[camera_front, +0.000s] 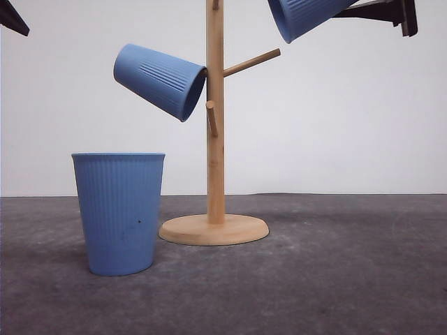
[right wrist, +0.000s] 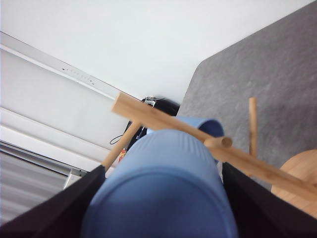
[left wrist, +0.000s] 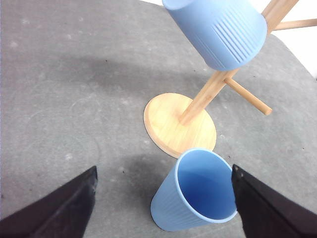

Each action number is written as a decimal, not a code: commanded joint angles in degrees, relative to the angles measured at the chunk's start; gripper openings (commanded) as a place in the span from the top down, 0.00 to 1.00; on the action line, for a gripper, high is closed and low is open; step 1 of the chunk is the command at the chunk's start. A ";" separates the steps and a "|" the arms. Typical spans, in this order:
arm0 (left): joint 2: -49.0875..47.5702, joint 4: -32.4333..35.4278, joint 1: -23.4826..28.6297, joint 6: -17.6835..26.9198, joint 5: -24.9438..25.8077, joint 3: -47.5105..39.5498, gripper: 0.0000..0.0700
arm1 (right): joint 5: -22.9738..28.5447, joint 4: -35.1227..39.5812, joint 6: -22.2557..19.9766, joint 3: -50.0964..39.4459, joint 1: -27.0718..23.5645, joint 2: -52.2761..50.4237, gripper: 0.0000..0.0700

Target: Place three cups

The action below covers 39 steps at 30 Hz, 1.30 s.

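My right gripper (right wrist: 161, 208) has its fingers clamped on either side of a cup (camera_front: 305, 15), holding it tilted up high beside the upper right peg (camera_front: 251, 62) of the wooden stand (camera_front: 215, 139). My left gripper (left wrist: 163, 198) hangs with fingers spread wide apart above the upright cup (left wrist: 195, 191), which stands on the grey table (camera_front: 335, 265) just left of the stand's round base (camera_front: 214, 229). A third cup (camera_front: 159, 79) hangs mouth-first on a left peg, tilted.
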 commanded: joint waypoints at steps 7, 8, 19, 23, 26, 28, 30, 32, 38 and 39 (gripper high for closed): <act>0.26 0.55 -0.15 0.00 0.13 0.72 0.29 | 3.71 -7.86 -11.46 4.82 -1.45 2.49 0.47; 0.26 0.55 -0.15 0.00 0.12 0.72 0.29 | 3.87 -8.00 -11.78 4.83 -1.39 2.75 0.47; 0.26 0.55 -0.15 0.00 0.11 0.72 0.29 | 6.33 -8.08 -14.91 4.93 2.95 7.99 0.47; 0.26 0.55 -0.15 0.00 0.11 0.72 0.29 | 8.36 -7.52 -16.91 4.93 5.03 9.70 0.47; 0.26 0.52 -0.15 -0.01 0.11 0.72 0.29 | 8.94 -6.47 -17.76 4.93 6.06 10.85 0.47; 0.26 0.50 -0.15 -0.02 0.11 0.72 0.29 | 9.73 -5.90 -17.81 4.93 6.66 11.40 0.42; 0.26 0.50 -0.15 -0.02 0.11 0.72 0.29 | 10.18 -5.23 -17.84 4.93 7.27 12.05 0.38; 0.26 0.48 -0.15 -0.02 0.11 0.72 0.29 | 10.53 -4.88 -17.89 4.93 7.75 12.67 0.37; 0.26 0.40 -0.15 -0.02 0.11 0.72 0.29 | 11.46 -4.13 -18.61 4.93 8.74 13.95 0.35; 0.26 0.36 -0.15 -0.02 0.11 0.72 0.29 | 11.58 -3.87 -18.69 4.93 8.92 14.07 0.33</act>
